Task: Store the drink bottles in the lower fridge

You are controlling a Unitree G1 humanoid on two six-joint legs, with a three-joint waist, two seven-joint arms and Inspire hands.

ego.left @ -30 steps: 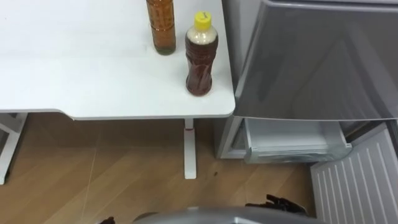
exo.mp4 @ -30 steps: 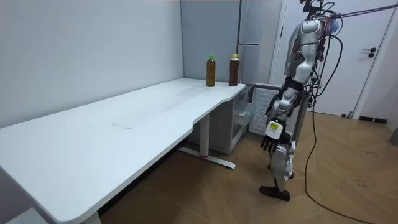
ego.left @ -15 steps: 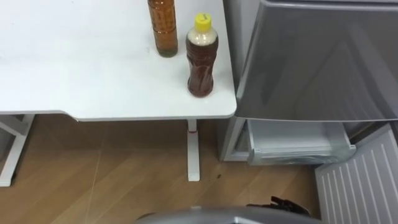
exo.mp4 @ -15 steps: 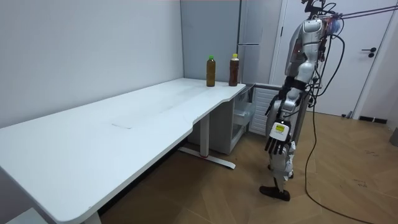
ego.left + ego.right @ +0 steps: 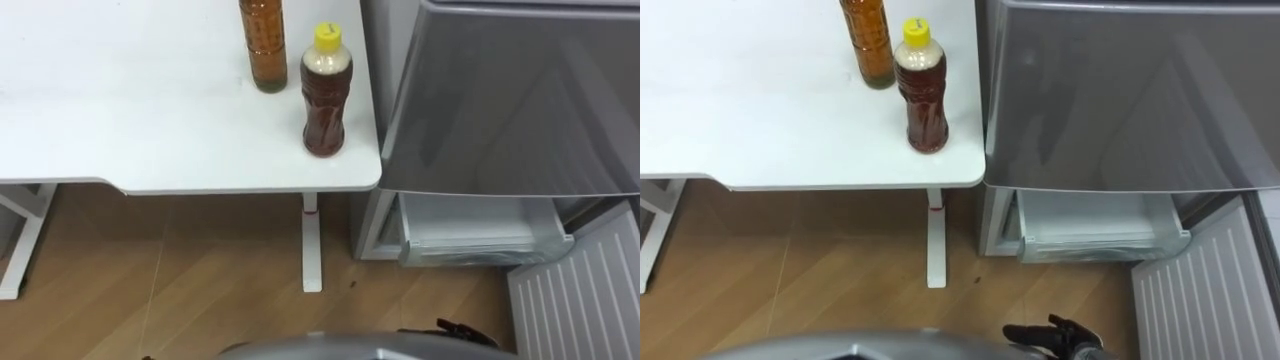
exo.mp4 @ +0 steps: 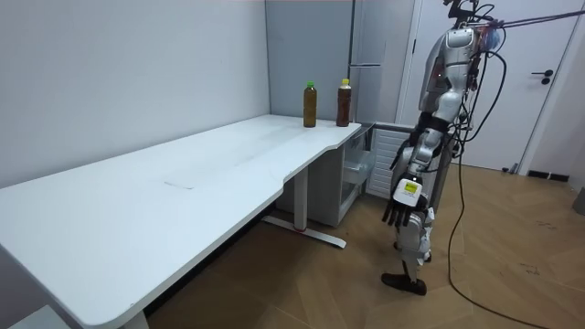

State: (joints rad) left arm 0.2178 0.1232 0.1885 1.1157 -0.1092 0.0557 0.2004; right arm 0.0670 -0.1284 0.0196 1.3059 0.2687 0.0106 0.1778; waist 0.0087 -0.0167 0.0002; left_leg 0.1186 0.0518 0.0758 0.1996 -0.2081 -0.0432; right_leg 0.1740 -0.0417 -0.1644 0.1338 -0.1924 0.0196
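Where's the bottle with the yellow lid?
In the left eye view, the yellow-capped bottle stands upright at the right corner of the white table, with the other bottle just behind it and the grey fridge to its right.

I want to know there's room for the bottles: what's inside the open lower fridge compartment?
In the lower fridge compartment sits a pale drawer, and its visible front part looks empty. Its back is hidden beneath the grey upper door.

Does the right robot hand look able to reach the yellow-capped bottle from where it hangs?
Probably yes: the right robot hand hangs low and open, below table height, but the yellow-capped bottle stands free at the near corner of the table, beside the fridge, with nothing in between.
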